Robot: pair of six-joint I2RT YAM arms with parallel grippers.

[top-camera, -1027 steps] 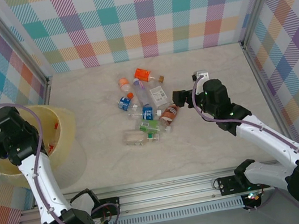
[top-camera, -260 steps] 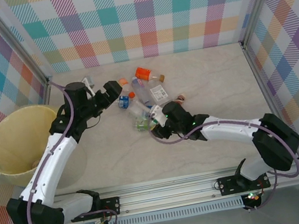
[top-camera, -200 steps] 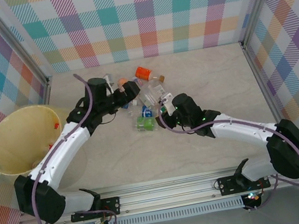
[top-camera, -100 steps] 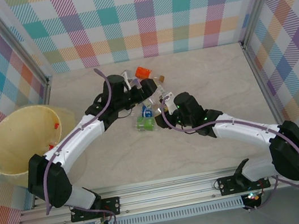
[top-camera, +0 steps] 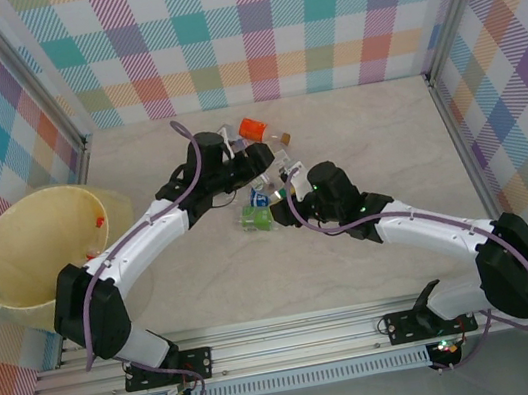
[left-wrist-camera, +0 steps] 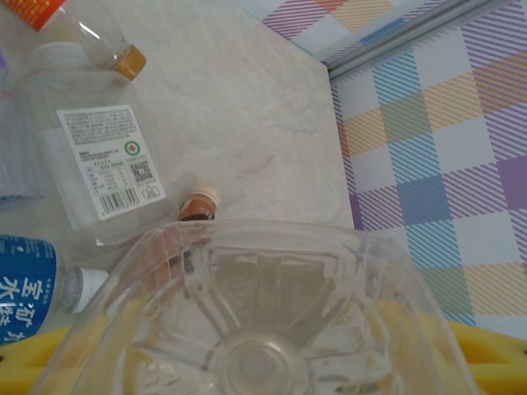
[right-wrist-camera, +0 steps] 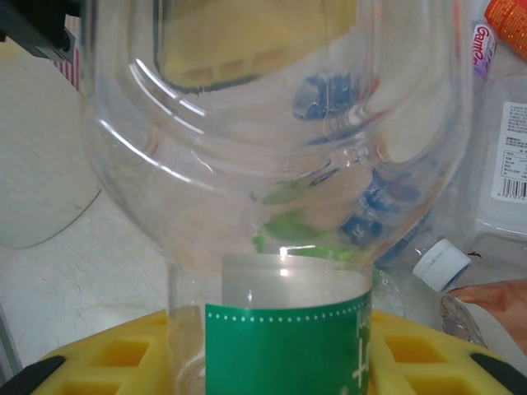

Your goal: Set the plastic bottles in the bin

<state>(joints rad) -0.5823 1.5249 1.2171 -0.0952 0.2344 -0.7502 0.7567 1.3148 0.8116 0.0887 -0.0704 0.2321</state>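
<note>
Plastic bottles (top-camera: 261, 169): most outside bin (top-camera: 29, 247); L gripper (top-camera: 256, 163) is closing on clear bottle (left-wrist-camera: 255, 321), R gripper (top-camera: 290, 203) pinches green-label bottle (right-wrist-camera: 280, 189).

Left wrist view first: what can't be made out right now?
Left wrist: the clear bottle against the lens hides the left gripper's fingertips, so its grip is undecidable.
Right wrist: the green-label bottle screens most of the pile.
Top external: the left arm and right arm cover the pile's middle; the bin's contents are too small to name.

About seven plastic bottles (top-camera: 252, 126) and one bin (top-camera: 29, 247).
</note>
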